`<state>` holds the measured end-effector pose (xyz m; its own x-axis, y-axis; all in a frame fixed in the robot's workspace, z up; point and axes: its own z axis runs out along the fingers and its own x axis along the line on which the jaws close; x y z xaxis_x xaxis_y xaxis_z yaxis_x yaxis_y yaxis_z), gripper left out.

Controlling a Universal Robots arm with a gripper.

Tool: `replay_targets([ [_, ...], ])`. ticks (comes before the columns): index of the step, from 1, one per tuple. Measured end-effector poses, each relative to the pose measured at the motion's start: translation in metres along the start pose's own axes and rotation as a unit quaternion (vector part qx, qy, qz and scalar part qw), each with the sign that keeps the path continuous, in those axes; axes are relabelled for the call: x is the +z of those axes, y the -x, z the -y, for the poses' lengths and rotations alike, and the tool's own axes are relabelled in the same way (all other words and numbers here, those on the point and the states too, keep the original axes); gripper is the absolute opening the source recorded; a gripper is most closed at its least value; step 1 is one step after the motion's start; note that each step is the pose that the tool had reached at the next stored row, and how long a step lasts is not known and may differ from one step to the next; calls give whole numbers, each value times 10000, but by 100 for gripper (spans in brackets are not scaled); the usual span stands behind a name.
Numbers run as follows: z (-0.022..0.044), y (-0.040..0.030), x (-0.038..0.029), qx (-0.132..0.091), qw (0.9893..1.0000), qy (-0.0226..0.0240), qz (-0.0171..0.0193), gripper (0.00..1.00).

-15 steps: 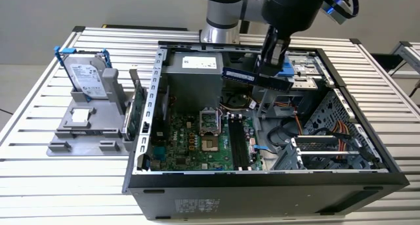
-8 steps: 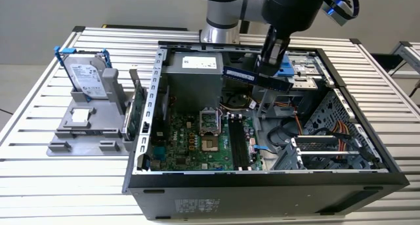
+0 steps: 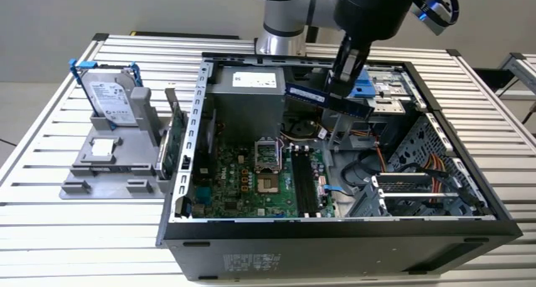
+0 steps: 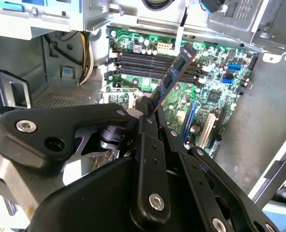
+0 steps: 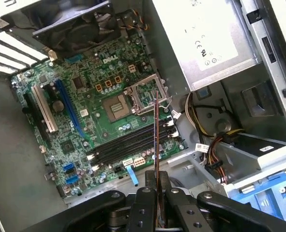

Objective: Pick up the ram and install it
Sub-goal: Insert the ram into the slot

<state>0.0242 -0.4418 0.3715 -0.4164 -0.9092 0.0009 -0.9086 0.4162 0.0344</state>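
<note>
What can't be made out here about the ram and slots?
1. Gripped end of the ram: second wrist view, hidden inside the gripper.
2. The ram's faces: first wrist view, seen edge-on.
3. Latches of the memory slots: exterior view, too small to tell open or shut.

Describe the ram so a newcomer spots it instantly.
Find the open computer case. Above it, the pincer grips the ram: a thin, dark blue stick held in the air, unlike the silver hard drive standing outside the case.
</note>
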Motion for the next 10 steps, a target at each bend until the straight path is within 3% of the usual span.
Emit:
replay_targets([
  [10, 2, 1, 0, 416, 9991, 1, 14, 0],
])
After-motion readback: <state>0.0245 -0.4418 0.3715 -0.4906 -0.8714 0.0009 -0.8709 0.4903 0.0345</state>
